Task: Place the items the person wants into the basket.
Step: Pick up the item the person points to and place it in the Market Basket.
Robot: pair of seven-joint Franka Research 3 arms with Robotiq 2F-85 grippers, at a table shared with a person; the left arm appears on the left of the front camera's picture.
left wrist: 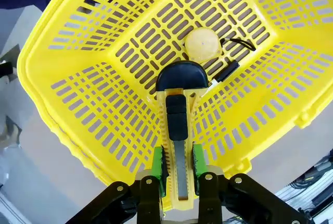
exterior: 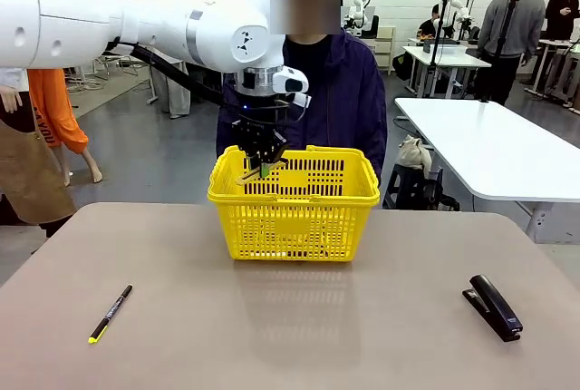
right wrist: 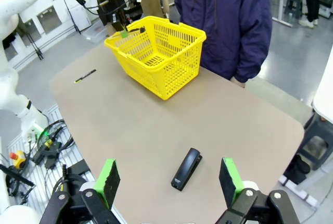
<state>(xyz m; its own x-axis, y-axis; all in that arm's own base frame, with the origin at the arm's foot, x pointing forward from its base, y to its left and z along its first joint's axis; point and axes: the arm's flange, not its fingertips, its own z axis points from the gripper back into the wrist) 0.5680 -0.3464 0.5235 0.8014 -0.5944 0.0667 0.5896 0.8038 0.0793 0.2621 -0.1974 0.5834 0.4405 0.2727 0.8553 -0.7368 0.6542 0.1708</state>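
Left gripper [left wrist: 178, 168] jaws clamped on utility knife [left wrist: 178, 130], poised over basket [exterior: 294, 204]; tape measure [left wrist: 203, 45] and marker [left wrist: 225, 73] inside. Right gripper [right wrist: 169, 179] jaws wide, empty, above bench [exterior: 290, 317].

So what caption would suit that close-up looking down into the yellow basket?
Left gripper holds a utility knife above the basket, where a tape measure already lies.
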